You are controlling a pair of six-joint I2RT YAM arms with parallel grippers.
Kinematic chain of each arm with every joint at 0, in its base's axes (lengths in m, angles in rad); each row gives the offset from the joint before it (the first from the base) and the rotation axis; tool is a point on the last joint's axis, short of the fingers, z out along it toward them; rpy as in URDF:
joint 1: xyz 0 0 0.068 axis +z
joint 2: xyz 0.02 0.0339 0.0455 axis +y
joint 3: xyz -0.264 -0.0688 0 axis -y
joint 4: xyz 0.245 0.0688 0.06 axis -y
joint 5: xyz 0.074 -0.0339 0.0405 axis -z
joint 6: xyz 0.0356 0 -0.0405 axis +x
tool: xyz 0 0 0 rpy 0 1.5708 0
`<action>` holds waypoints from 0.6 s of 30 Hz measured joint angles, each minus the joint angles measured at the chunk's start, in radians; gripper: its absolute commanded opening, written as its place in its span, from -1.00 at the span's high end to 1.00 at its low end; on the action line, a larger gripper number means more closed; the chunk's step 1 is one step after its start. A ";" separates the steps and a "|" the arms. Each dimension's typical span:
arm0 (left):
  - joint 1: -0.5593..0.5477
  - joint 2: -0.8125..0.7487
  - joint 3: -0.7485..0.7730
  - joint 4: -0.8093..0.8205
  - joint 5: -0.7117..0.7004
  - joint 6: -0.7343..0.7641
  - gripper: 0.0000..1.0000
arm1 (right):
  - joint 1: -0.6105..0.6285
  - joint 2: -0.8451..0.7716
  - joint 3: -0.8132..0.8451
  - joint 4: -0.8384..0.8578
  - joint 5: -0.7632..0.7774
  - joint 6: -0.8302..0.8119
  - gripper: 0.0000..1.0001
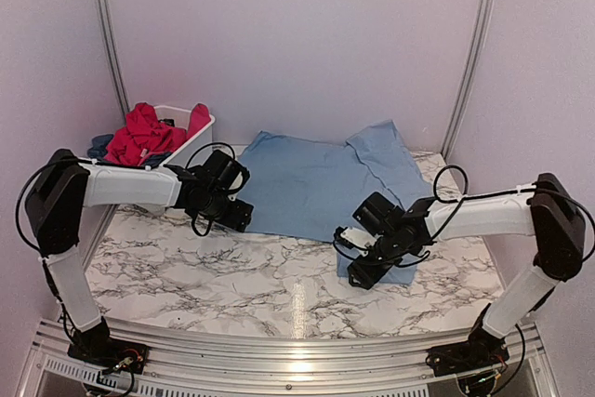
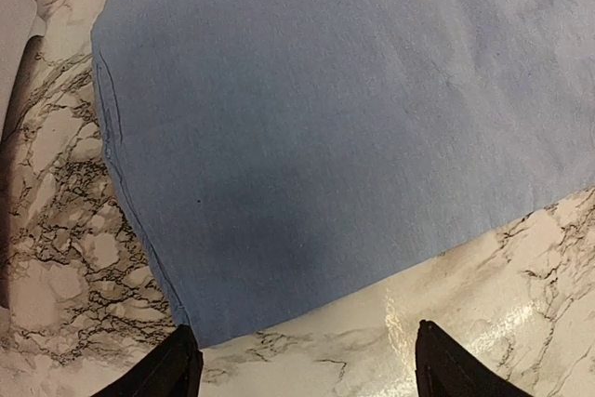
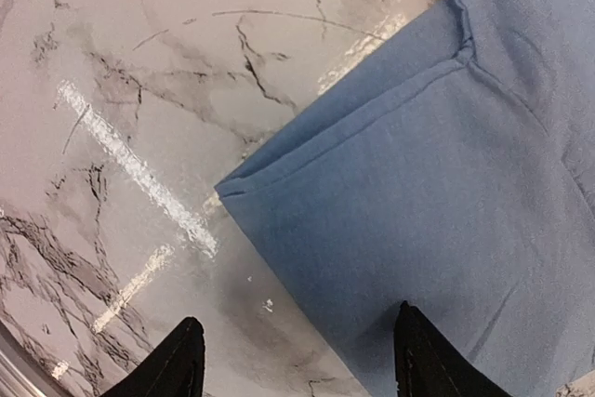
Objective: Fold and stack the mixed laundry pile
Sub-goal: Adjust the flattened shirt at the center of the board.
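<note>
While the left gripper (image 2: 307, 327) and right gripper (image 3: 297, 313) gape empty, each faces a near corner of the large light blue cloth shirt (image 1: 307, 183).

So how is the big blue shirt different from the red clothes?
The blue shirt lies spread out flat on the table; the red clothes sit bunched up in the white basket. The blue shirt looks smooth, the red clothes crumpled. Both are soft cloth.

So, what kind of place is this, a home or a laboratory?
Probably a robot test cell, not a home: left arm and right arm fixed at a marble-pattern table, metal rails on plain walls, a white basket of laundry.
</note>
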 measured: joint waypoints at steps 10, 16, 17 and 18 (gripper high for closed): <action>0.020 0.058 0.026 0.000 0.008 -0.008 -0.53 | 0.052 0.147 0.097 -0.018 0.108 -0.025 1.00; 0.034 0.063 0.016 -0.001 -0.008 -0.009 -0.50 | 0.164 0.120 0.200 -0.154 0.205 -0.021 1.00; 0.034 0.063 0.011 -0.003 -0.012 -0.009 -0.50 | 0.183 0.095 0.232 -0.180 0.215 -0.018 1.00; 0.033 0.061 0.006 -0.004 -0.014 -0.010 -0.51 | 0.196 0.074 0.261 -0.198 0.225 -0.017 1.00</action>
